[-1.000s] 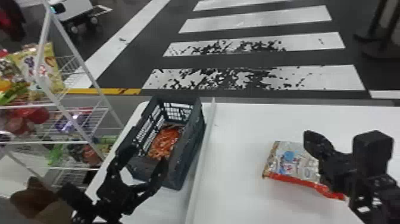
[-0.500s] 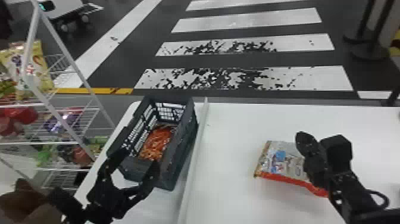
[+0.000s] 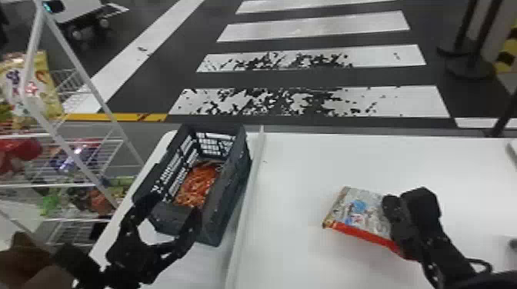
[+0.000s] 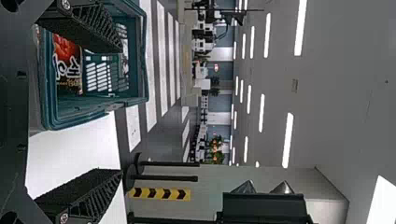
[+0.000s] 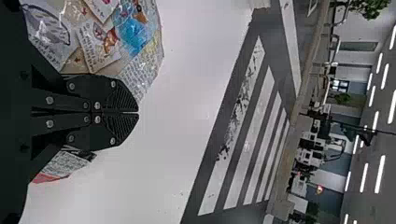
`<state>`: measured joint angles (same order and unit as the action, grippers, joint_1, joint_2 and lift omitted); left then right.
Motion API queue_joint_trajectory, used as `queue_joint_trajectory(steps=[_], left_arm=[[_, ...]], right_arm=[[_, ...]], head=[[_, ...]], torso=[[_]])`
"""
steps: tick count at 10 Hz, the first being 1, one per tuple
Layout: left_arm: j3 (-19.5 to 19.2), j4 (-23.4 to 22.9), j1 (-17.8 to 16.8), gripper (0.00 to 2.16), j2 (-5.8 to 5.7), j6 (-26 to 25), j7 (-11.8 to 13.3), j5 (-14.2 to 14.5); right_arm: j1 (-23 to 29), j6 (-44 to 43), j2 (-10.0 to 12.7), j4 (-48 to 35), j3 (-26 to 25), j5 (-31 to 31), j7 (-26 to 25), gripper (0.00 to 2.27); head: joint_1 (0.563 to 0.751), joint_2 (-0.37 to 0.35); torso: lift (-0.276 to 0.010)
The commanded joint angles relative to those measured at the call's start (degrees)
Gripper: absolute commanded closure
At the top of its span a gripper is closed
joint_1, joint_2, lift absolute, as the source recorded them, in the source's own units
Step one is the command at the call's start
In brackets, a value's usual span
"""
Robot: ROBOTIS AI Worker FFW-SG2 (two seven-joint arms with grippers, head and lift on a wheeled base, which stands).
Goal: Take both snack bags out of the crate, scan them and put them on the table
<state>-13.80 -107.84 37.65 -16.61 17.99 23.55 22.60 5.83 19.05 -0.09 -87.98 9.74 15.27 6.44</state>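
Two grippers: the right gripper, fingertips together, over the silver snack bag on the table; the left gripper, fingers apart, at the near end of the crate, within which lies the orange-red snack bag. The wide spread presumably prepares a grasp; the crate's position probably suits the left arm's reach. The right wrist view resolves the meeting fingertips, which the head view merges into one dark form.
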Motion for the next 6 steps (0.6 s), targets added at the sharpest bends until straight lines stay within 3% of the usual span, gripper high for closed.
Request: queue_joint_trajectory(steps=[1,3,6], left_arm=[[0.0,0.0,-0.1,0.08,0.00,0.0,0.0,0.0],[0.0,0.3,-0.3,0.08,0.09,0.0,0.0,0.0],[0.6,0.4,-0.6,0.08,0.09,0.0,0.0,-0.1]], right_arm=[[0.7,2.0,0.1,-0.5,-0.1,1.1,-0.3,2.26],[2.3,4.5,0.1,-4.0,-1.0,1.0,-1.4,2.26],[4.4,3.9,0.1,-11.0,-2.3,-4.2,-1.4,2.26]], head=[[0.695,0.235],[0.695,0.224],[0.695,0.210]], torso=[[-0.092],[-0.092],[-0.092]])
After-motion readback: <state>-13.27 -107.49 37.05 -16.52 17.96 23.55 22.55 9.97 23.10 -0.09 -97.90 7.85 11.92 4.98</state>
